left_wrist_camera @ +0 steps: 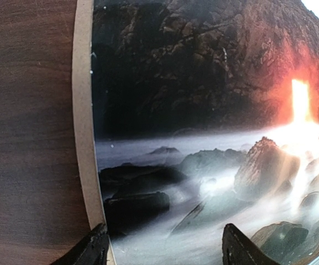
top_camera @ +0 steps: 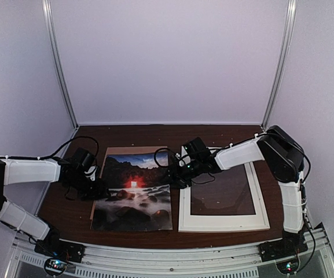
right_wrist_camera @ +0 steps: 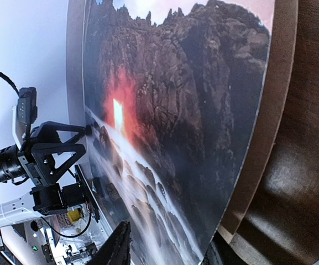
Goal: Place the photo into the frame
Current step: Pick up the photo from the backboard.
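Left pincer (top_camera: 95, 186), top view: the jaws are wide and hold nothing, set at the left edge of the photo (top_camera: 135, 200). The right pincer (top_camera: 179, 175) sits at the photo's right edge, so the two arms bracket the print, probably to prepare a lift. The photo lies on a brown backing board (top_camera: 133, 150), left of centre on the tabletop (top_camera: 155, 132). The white frame (top_camera: 184, 215) lies flat just beside it, toward the right edge, not yet loaded.

Left wrist view: one fingertip (left_wrist_camera: 95, 248) stands over the board's edge strip and the other over the print. The gap is wide and no contact is visible.

Right wrist view: the jaws stand moderately apart at the photo's edge, with nothing clamped. Whether a finger is under the print cannot be told.

Writing: no brand, label or text is legible in any view.
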You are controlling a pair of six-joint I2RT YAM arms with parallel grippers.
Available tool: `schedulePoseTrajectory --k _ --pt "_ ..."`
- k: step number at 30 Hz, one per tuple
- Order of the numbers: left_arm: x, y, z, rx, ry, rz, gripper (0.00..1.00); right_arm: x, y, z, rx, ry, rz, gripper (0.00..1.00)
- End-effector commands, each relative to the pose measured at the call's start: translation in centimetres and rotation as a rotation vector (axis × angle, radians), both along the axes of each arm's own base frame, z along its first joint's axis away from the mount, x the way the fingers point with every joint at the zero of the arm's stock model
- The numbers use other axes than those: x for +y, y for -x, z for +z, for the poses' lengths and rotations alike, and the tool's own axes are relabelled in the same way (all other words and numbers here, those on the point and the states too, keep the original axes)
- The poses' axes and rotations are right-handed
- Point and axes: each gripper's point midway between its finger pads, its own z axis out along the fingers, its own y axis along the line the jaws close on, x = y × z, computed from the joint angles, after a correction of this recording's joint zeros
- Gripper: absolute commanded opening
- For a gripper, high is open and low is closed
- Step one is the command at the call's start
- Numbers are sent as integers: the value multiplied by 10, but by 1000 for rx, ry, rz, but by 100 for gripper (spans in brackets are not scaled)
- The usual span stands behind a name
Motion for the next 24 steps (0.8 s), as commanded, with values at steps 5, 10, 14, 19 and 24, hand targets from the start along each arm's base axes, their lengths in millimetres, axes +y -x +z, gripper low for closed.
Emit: schedulePoseTrajectory --k 5,10,14,19,24 --pt "-4 18 -23 74 22 -18 71 7 2 30 -44 -67 27 35" --pt "-4 15 -18 56 23 -17 71 7 2 33 -56 -68 35 23" --pt "-4 8 -8 17 19 -20 75 9 1 38 -63 -71 42 7" --pt "-4 -8 19 -70 -10 -32 79 10 -2 49 -85 -73 44 0" --pt "-20 -22 68 -196 -46 -79 86 10 -9 71 -122 -76 17 0"
